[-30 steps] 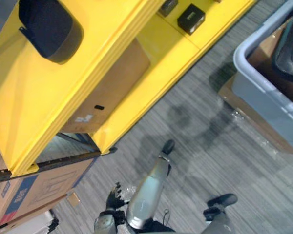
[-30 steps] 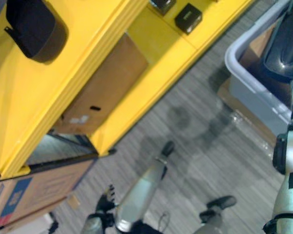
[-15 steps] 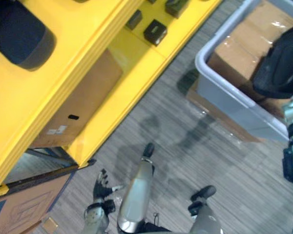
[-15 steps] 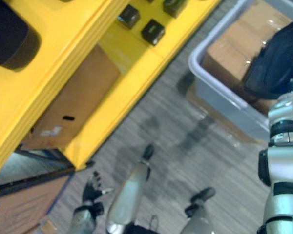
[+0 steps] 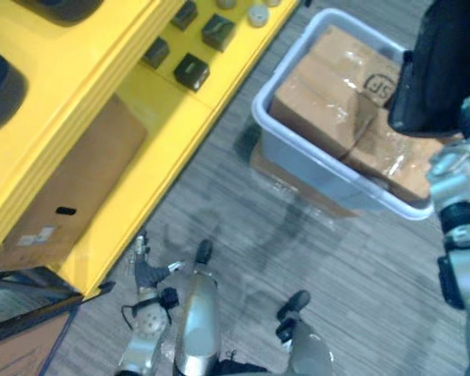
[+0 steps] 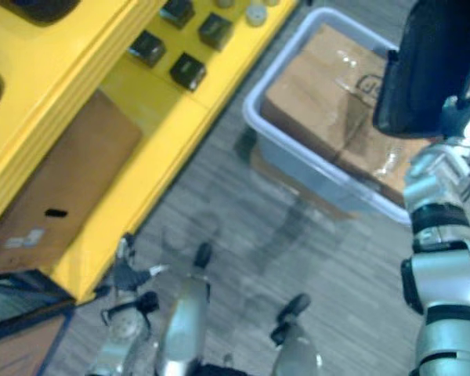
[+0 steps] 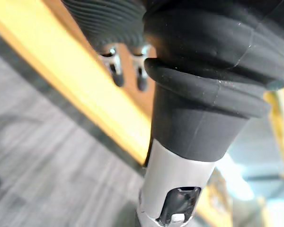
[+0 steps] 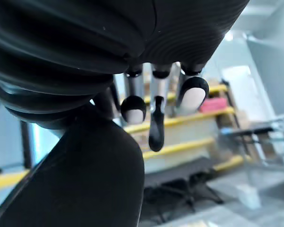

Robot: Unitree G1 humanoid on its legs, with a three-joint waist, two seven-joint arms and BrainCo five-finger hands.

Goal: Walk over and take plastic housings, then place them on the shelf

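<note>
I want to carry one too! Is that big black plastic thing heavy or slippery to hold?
Probably light for its size: the right hand holds the black housing up alone. Its smooth, rounded surface looks a bit slippery, so grip firmly. It shows no sag, so it is likely stiff.

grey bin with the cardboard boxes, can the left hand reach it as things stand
Probably not yet. The left hand hangs low by the yellow shelf and its bottom edge, while the grey bin sits apart across open floor. Nothing blocks the way; it just looks too far.
</note>
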